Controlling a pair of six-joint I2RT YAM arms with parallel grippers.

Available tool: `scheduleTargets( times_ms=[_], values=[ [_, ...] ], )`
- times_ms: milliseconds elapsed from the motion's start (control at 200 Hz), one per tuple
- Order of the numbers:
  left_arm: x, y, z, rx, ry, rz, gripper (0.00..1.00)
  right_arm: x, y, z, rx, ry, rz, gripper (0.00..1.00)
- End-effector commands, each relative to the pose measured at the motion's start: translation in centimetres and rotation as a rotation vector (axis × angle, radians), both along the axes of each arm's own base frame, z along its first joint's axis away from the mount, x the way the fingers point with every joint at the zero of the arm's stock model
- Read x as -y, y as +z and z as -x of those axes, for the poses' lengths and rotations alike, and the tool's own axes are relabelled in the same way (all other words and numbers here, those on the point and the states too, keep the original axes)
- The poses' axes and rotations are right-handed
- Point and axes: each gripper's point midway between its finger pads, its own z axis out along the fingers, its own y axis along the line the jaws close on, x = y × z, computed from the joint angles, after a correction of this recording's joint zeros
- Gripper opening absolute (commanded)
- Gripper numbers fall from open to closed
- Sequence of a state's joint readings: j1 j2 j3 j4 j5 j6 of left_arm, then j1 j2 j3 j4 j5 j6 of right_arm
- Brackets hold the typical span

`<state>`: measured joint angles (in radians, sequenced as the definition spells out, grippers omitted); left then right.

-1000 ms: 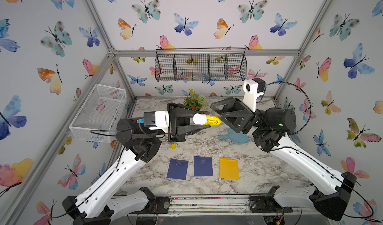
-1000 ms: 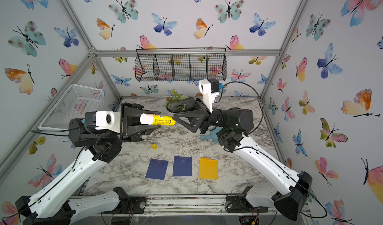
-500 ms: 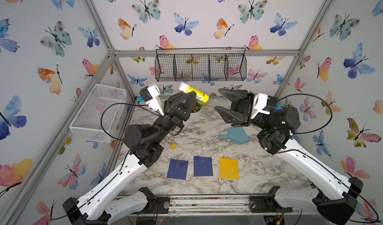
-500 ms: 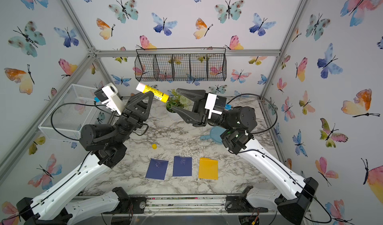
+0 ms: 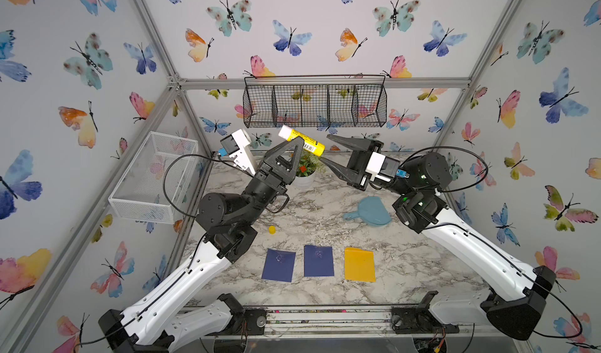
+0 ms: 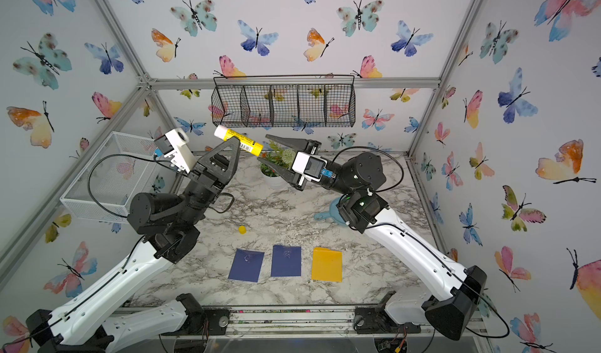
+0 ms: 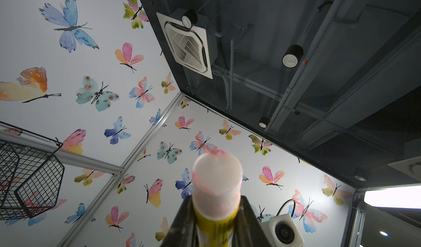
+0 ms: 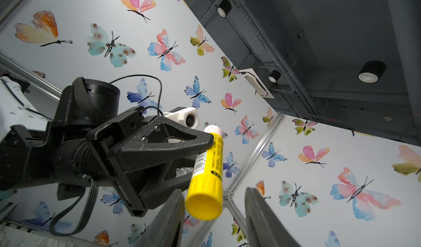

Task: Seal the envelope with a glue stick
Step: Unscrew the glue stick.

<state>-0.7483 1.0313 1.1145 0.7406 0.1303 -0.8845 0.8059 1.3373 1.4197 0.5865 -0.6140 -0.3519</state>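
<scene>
My left gripper [image 5: 300, 140] is raised above the back of the table and shut on the glue stick [image 5: 313, 146], a yellow tube with a barcode. The stick's white tip [image 7: 217, 177] is bare and points up and away. Its yellow base [image 8: 205, 204] sits between the fingers of my right gripper [image 5: 324, 148], which is open, with a gap left on one side. A small yellow cap [image 5: 272, 229] lies on the marble table. Two navy envelopes [image 5: 279, 265] [image 5: 318, 261] and an orange envelope [image 5: 359, 264] lie flat near the front edge.
A black wire basket [image 5: 314, 105] hangs on the back wall just above both grippers. A white mesh bin [image 5: 153, 179] is fixed on the left wall. A potted plant [image 5: 304, 172] and a teal scoop [image 5: 370, 212] stand on the table behind the envelopes.
My left arm moved sideways and tilted the glue stick from level to pointing up, still high over the table. My right gripper followed, moved in around the stick's yellow end and narrowed its jaws.
</scene>
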Motion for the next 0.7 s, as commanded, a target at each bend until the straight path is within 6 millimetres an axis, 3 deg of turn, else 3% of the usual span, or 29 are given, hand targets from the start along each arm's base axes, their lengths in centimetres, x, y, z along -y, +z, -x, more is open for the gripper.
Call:
scheduleTargets(
  times_ms=[0,280,390,470,696],
  values=[
    [-0.5,1.3,0.6,0.017,-0.020,0.043,0.00,0.0,0.8,-0.7,-0.018,-0.029,-0.017,0.45],
    [-0.2,1.2,0.5,0.016,-0.027,0.040,0.00,-0.2,0.5,-1.1,-0.045,-0.026,-0.017,0.40],
    [-0.2,1.0,0.4,0.011,-0.024,0.038,0.00,0.0,0.7,-0.9,-0.066,-0.010,-0.028,0.28],
    [-0.3,0.8,0.3,0.010,-0.011,0.034,0.00,0.1,0.6,-0.8,-0.095,0.005,-0.035,0.25],
    [-0.4,1.4,1.1,0.114,0.045,0.005,0.00,1.1,0.6,-0.3,-0.399,0.166,-0.098,0.15]
  ],
)
